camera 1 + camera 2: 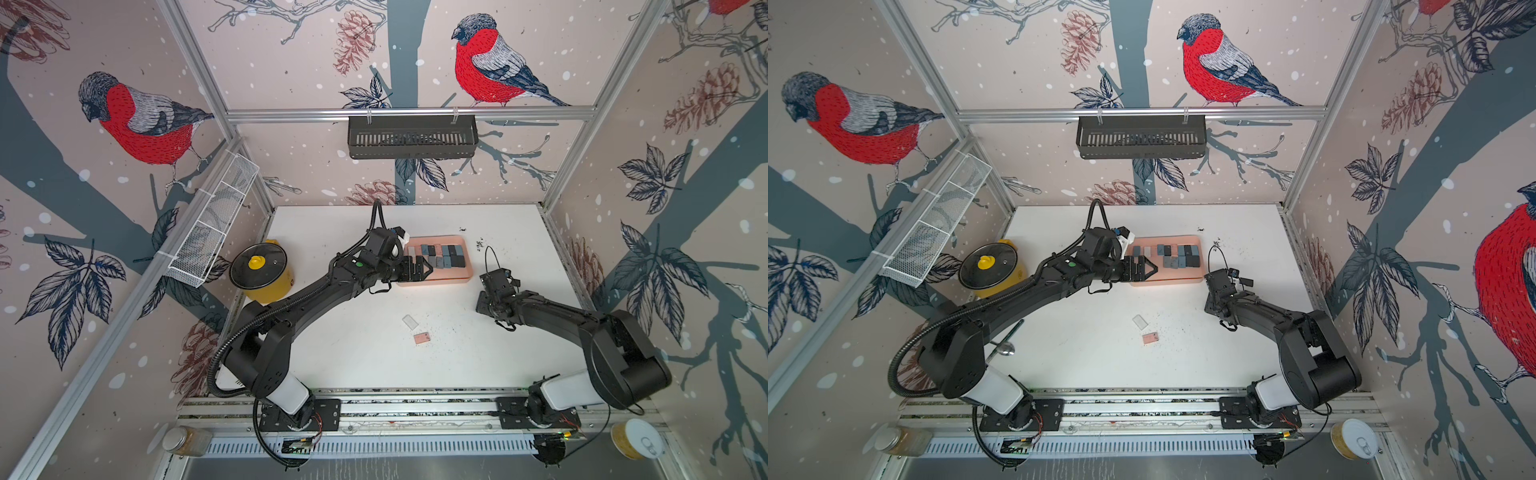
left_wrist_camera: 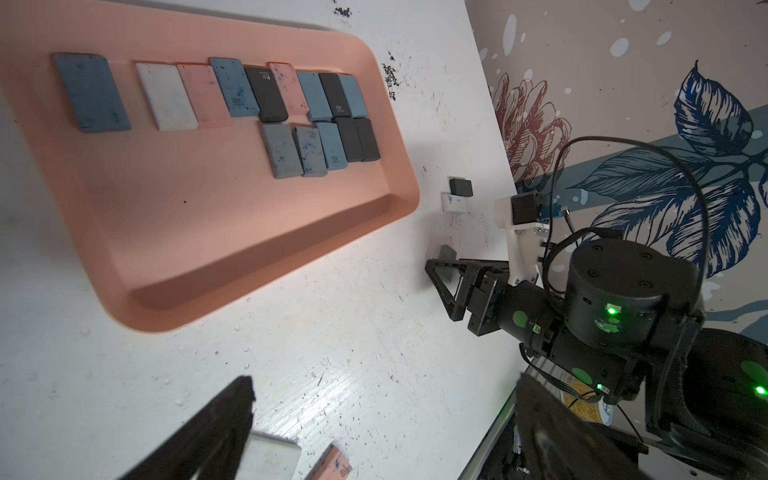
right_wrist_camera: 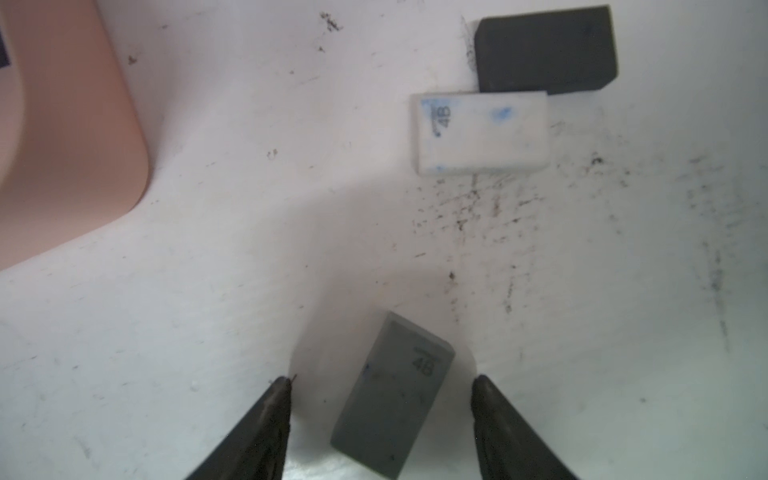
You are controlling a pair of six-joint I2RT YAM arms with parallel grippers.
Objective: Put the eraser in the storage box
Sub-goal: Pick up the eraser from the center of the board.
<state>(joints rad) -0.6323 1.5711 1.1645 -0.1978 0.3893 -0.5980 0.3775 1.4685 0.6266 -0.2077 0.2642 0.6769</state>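
Note:
A grey eraser (image 3: pixel 392 395) lies flat on the white table, between the fingers of my right gripper (image 3: pixel 380 380). The gripper is open, with a gap on each side of the eraser. It hangs just right of the salmon-pink storage box (image 1: pixel 436 281), which holds several blue, grey, black, white and pink erasers (image 2: pixel 270 95). My left gripper (image 1: pixel 424 269) is wide open and empty, above the box's near left end. Beyond the grey eraser lie a white eraser (image 3: pixel 480 133) and a black eraser (image 3: pixel 546 48). Nearer the front are a pale eraser (image 1: pixel 410 321) and a pink eraser (image 1: pixel 422 337).
A yellow pot with a black lid (image 1: pixel 259 266) stands at the table's left edge. A white wire-mesh basket (image 1: pixel 212 224) hangs on the left wall and a black slotted basket (image 1: pixel 411 137) on the back rail. Dark crumbs (image 3: pixel 478 208) speckle the table.

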